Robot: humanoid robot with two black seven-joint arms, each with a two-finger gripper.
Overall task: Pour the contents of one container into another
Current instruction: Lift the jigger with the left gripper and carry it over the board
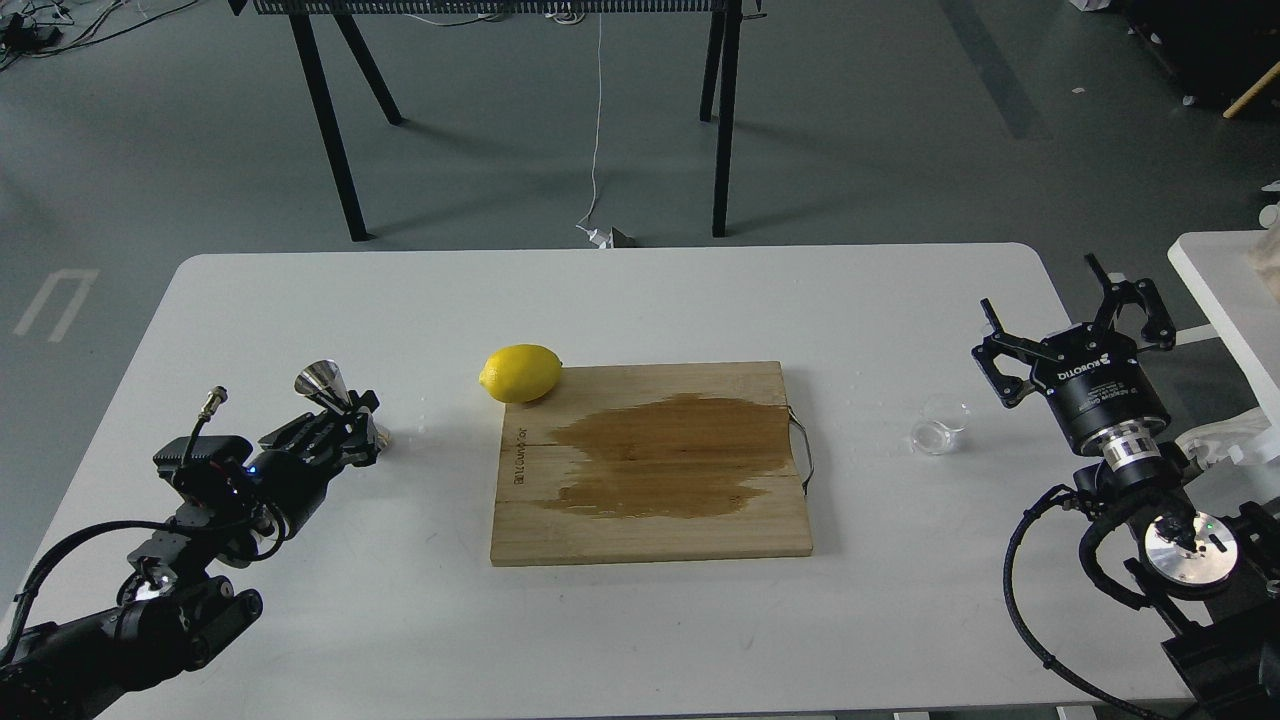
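Note:
The steel hourglass jigger is at the table's left, leaning with its mouth toward the upper left. My left gripper holds it by the waist, fingers shut on it. The small clear glass cup stands upright on the table at the right, beyond the cutting board's handle end. My right gripper is to the right of the cup and somewhat further back. It is open with its fingers spread and pointing away from me, and nothing is between them.
A wooden cutting board with a large dark wet patch lies mid-table. A yellow lemon rests at its far left corner. A second white table stands just right of my right arm.

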